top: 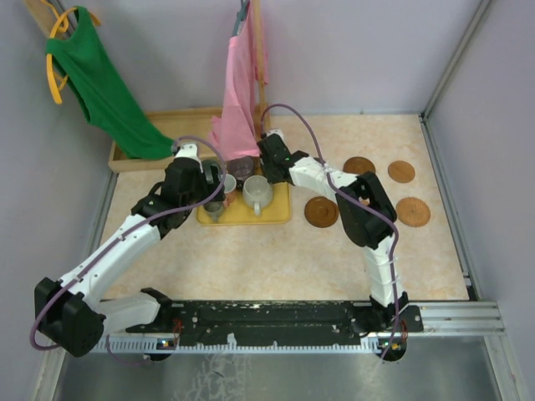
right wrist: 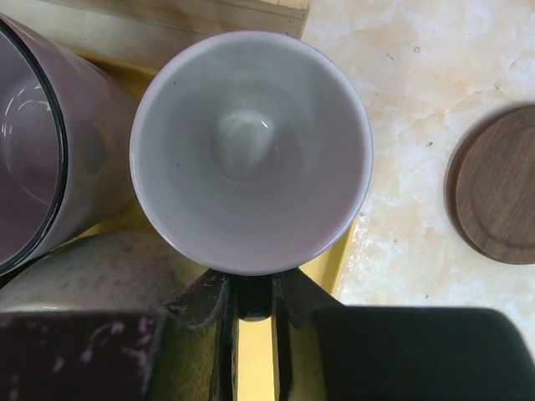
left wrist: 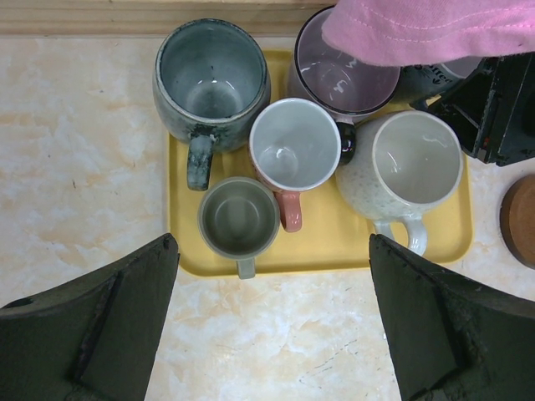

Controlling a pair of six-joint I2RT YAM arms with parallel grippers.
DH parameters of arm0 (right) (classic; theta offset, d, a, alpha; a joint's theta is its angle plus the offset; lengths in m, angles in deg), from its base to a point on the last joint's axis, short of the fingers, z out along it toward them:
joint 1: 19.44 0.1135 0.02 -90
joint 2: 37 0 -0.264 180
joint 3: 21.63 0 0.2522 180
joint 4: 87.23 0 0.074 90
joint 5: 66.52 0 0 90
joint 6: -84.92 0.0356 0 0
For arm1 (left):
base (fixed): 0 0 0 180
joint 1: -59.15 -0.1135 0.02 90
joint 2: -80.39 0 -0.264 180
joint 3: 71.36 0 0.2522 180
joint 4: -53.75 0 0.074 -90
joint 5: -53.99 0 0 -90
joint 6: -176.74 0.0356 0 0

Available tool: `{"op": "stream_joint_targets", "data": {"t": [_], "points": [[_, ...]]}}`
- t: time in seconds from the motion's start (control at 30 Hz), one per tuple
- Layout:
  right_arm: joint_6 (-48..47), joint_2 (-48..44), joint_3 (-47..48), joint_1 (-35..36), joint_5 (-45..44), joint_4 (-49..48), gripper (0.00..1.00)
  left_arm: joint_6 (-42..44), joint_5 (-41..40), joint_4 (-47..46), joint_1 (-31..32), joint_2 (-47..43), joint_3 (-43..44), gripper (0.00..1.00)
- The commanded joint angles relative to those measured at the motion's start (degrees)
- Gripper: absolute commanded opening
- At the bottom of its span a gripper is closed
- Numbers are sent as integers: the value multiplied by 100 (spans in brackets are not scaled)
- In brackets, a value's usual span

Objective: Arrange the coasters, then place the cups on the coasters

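Several cups stand close together on the yellow tray (left wrist: 435, 238): a blue-grey cup (left wrist: 211, 79), a mauve cup (left wrist: 347, 75), a pink cup with a white inside (left wrist: 294, 146), a small grey-green cup (left wrist: 239, 219) and a cream speckled cup (left wrist: 414, 167). My right gripper (right wrist: 255, 292) is shut on the dark handle of a pale-lined cup (right wrist: 251, 150) at the tray's far right corner. My left gripper (left wrist: 272, 334) hangs open high over the left part of the tray. Several brown coasters (top: 321, 212) (top: 359, 165) (top: 401, 171) (top: 413, 211) lie right of the tray with nothing on them.
A pink cloth (top: 238, 100) hangs over the back of the tray and hides part of the cups. A green cloth (top: 100, 83) hangs at the far left above a wooden box (top: 167, 125). Walls close in the table on the left, back and right.
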State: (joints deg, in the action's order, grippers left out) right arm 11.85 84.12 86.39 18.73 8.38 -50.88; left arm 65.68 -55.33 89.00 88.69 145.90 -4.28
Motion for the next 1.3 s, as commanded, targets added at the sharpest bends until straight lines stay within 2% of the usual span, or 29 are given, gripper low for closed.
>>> {"op": "stream_joint_targets", "data": {"t": [0.0, 0.47, 0.8, 1.27], "points": [[-172, -426, -158, 98, -435, -541, 0, -38, 93, -50, 22, 1, -17, 100], [-216, -1126, -487, 107, -701, -821, 0, -68, 147, -58, 25, 53, -1, 100], [-184, -1600, -428, 27, -820, -456, 0, -39, 146, -75, 24, -10, 20, 100], [73, -3195, -1881, -1459, -892, -253, 0, 20, 309, -248, 24, -113, -113, 100]]}}
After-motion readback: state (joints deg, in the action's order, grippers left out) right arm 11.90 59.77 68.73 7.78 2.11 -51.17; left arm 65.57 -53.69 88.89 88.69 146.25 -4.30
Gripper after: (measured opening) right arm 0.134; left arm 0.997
